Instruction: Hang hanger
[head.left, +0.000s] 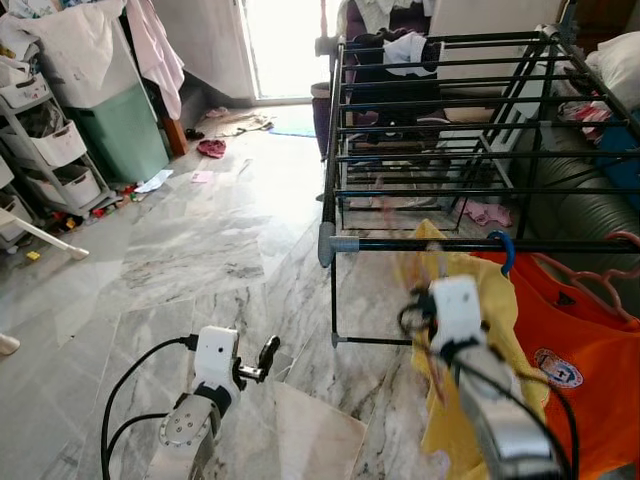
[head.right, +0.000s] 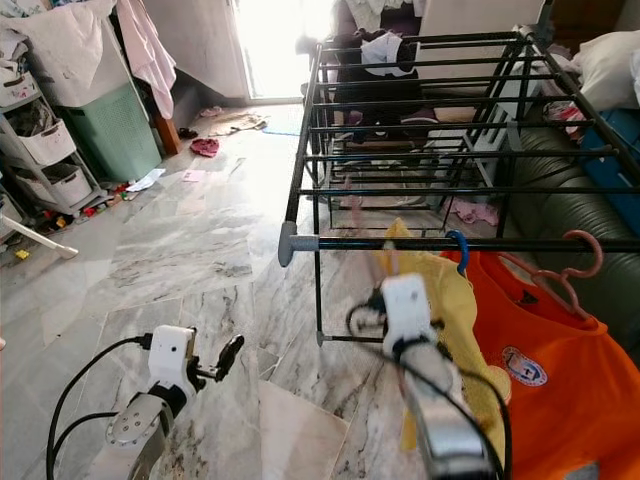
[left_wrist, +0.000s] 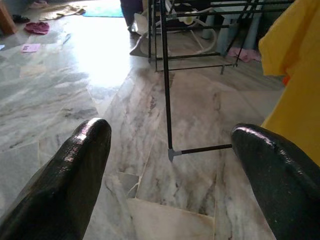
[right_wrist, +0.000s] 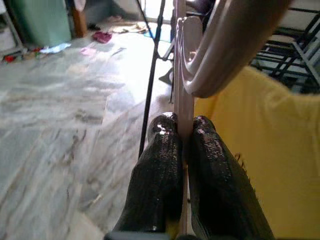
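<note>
**Below the front rail: hanger pinched, hook still short of the bar**

Right of centre in the head views, the right gripper is clamped on a bare pale hanger beside a yellow garment. The rack's front rail lies just above and ahead, running left to right. The left gripper, fingers spread and empty, sits farther off at lower left.

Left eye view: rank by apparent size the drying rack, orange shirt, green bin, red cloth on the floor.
1. drying rack
2. orange shirt, though nearness to the camera inflates it
3. green bin, farther off, so true size against the shirt is unsure
4. red cloth
</note>
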